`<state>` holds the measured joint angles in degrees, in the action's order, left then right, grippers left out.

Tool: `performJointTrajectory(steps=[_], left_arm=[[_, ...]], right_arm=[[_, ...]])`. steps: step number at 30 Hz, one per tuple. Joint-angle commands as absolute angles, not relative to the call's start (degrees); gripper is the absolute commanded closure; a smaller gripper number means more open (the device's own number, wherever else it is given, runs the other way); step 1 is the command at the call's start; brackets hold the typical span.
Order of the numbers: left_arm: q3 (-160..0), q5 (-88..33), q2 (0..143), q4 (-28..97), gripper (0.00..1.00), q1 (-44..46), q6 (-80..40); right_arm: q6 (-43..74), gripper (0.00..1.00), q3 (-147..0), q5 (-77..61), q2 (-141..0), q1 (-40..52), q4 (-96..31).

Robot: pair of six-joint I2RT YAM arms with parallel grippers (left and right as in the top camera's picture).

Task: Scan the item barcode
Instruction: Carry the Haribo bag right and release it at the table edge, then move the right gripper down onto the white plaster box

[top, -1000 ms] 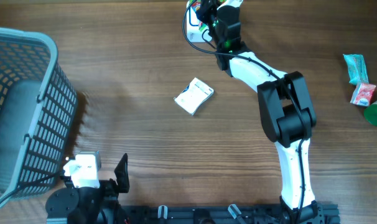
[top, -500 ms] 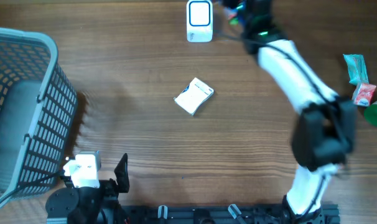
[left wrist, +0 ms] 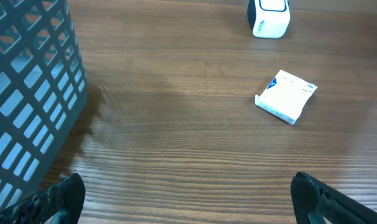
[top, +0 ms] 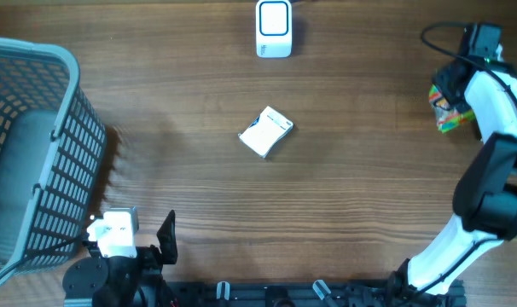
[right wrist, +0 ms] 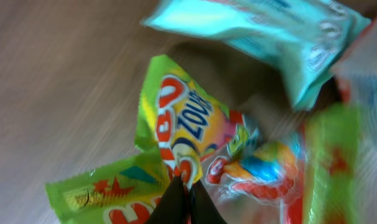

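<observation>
The right gripper (right wrist: 187, 202) has its 2 jaws pressed together on a crumpled edge of the candy packet (right wrist: 182, 134), and as far as the wrist view shows they are pinching it. The packet is far to the right of the scanner (top: 274, 28) and slightly nearer the robot, just beside a teal packet (right wrist: 263, 37). It is bunched, so its long axis is unclear, and no barcode shows. If it needs scanning, it must travel left toward the scanner.

A white box (top: 265, 132) lies flat, on the robot's side of the scanner and near it. Its long axis runs diagonally, with the far end pointing just right of the scanner. The left gripper (left wrist: 191, 205), jaws spread wide and empty, sits beyond the box from the scanner, well apart from both.
</observation>
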<state>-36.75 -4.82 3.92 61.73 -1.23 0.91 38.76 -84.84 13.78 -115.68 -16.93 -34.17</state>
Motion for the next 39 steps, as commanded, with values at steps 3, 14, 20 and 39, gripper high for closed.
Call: performJointTrajectory(steps=[3,14,20,39], left_arm=[[-36.53,-5.72,3.92,61.56,0.0,-1.39,0.14],[-36.51,-5.74,3.92,61.56,0.0,-1.39,0.14],[-36.51,-5.74,3.92,61.56,0.0,-1.39,0.14],[-36.53,-5.72,3.92,61.56,0.0,-1.39,0.16]], right_arm=[[29.95,0.63,-85.34,11.29,-116.79,-26.33,-27.35],[28.16,0.0,-92.88,-27.46,-95.88,-19.38,-37.52],[52.14,0.0,-91.68,-27.09,-95.11,-0.91,-59.0],[76.97,0.0,-88.38,-0.14,-108.07,42.52,-57.23]])
